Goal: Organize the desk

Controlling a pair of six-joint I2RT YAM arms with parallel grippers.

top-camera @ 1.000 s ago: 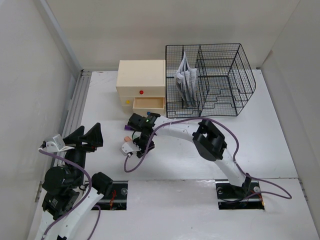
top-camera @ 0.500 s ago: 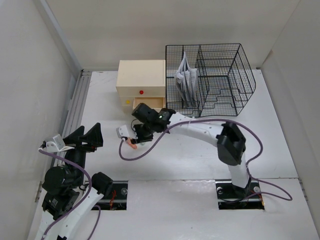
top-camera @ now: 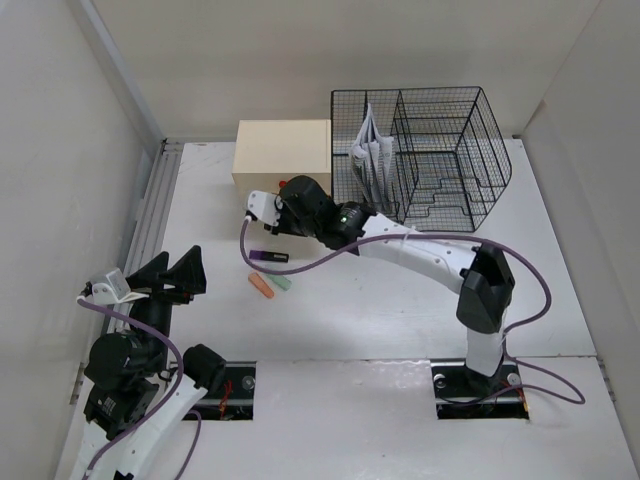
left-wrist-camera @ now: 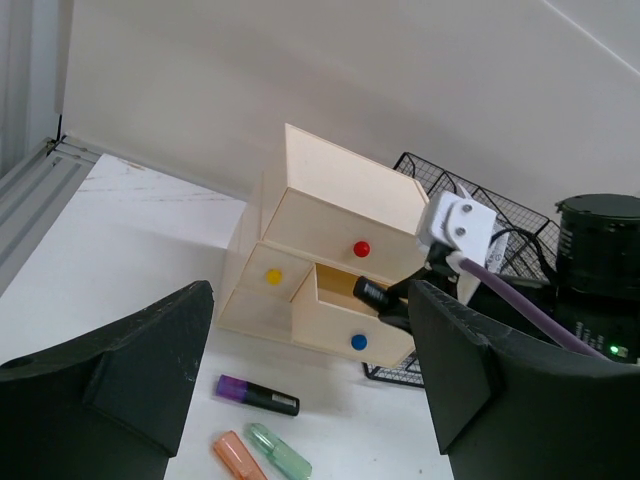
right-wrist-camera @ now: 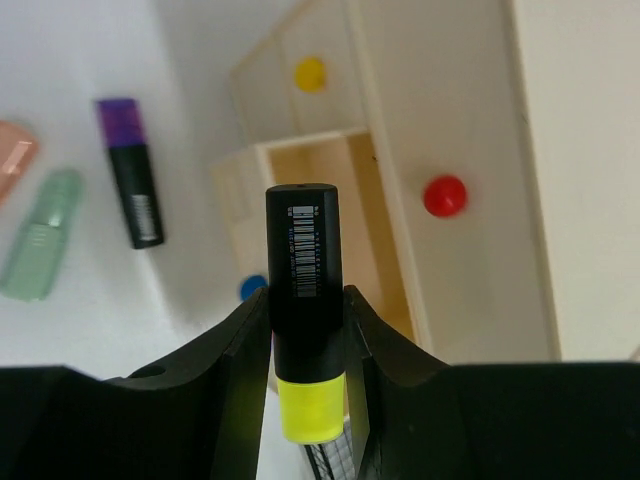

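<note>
— What does the overhead view lose?
— The right arm covers the front of the drawer box, so no drawers show there.
— And the wrist views?
— The right one cuts the orange marker at its left edge and blurs the green marker. In the left one, the wire rack sits mostly behind the arm, and the surface runs off-frame.

Plain white walls close the scene in on three sides. The back wall is matte and unmarked. In the top view the left wall and the right wall slant outward toward the camera. A pale strip, possibly a metal frame post, runs along the corner between the left and back walls. In the left wrist view a thin seam crosses the wall's upper right. The light is soft and even, casting faint shadows.
</note>
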